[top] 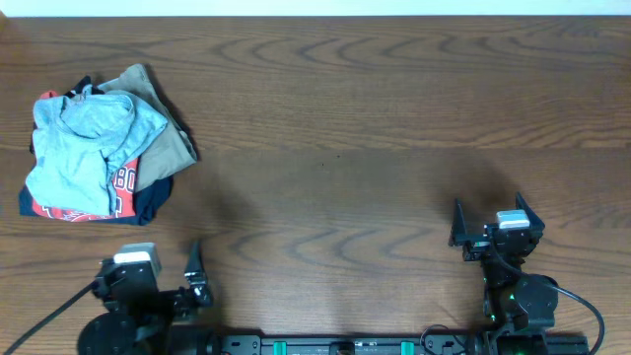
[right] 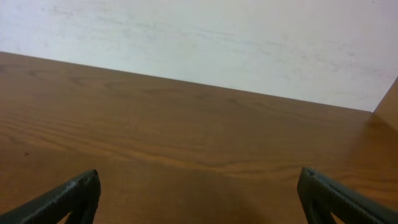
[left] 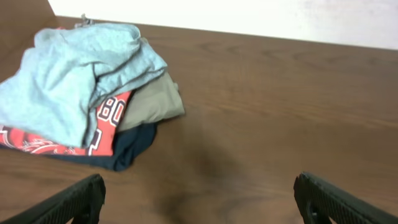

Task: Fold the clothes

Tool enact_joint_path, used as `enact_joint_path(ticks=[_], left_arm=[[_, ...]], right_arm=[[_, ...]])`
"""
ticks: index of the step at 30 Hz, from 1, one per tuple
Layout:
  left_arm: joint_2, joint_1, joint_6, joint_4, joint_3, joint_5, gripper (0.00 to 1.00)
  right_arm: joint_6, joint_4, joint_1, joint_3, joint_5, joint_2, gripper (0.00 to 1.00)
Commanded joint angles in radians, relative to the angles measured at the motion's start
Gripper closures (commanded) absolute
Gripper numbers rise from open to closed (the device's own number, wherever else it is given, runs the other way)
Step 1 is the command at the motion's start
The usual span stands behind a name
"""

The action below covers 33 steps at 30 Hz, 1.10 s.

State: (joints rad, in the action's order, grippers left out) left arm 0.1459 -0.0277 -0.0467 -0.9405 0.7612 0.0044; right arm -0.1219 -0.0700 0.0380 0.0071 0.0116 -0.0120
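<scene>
Table: a brown wood-grain table [top: 375, 128] fills the overhead view. Its middle is bare, so you have room there to spread the garment.
Task garment: the plain pale blue-grey garment of thin soft fabric [top: 84, 138] lies crumpled on top of a pile at about 10 o'clock on the table. It is unfolded and close to the left arm, well apart from the right.
Beneath it: a red T-shirt with white lettering [top: 69, 209] shows at the pile's 6 o'clock edge. An olive-tan folded garment [top: 173, 148] shows at 3 o'clock, and a dark navy layer [top: 153, 197] at 5 o'clock.
Left gripper: the left gripper [left: 199, 190] sits at 7 o'clock. Its jaws are spread wide and hold nothing, and it is the nearer arm to the pile.
Right gripper: the right gripper [right: 199, 183] sits at 4 o'clock, also spread wide and empty.
Risk: in my judgement, a deep pinch will catch the red shirt along with the pale fabric and drag the stack apart. Pinching a bunched ridge could lift the garment twisted, leaving you no clean edge to fold.
Views: the left wrist view shows you the pale cloth draping down over the red lettering, and the layer order at the pile's near edge. The overhead view flattens this. Only the overhead view shows both arms. The right wrist view shows just bare wood and a white wall [right: 199, 43], with no clothing.
</scene>
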Motion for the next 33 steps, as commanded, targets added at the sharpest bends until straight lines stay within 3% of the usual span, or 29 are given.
enact_joint_path(ticks=[1, 8, 21, 28, 33], left_arm=[[-0.077, 0.018, 0.017, 0.086, -0.137, -0.021, 0.02], [-0.144, 0.049, -0.029, 0.424, -0.418, -0.017, 0.02], [-0.144, 0.049, -0.042, 1.004, -0.757, -0.016, 0.02], [-0.144, 0.049, -0.04, 0.877, -0.757, -0.016, 0.02], [-0.144, 0.049, -0.04, 0.87, -0.757, -0.016, 0.02]], right_arm=[[-0.014, -0.005, 0.006, -0.002, -0.005, 0.007, 0.01], [-0.014, -0.005, 0.006, -0.002, -0.005, 0.007, 0.01], [-0.014, -0.005, 0.006, -0.002, -0.005, 0.007, 0.01], [-0.014, -0.005, 0.006, -0.002, -0.005, 0.007, 0.01], [-0.014, -0.005, 0.006, -0.002, -0.005, 0.007, 0.01]])
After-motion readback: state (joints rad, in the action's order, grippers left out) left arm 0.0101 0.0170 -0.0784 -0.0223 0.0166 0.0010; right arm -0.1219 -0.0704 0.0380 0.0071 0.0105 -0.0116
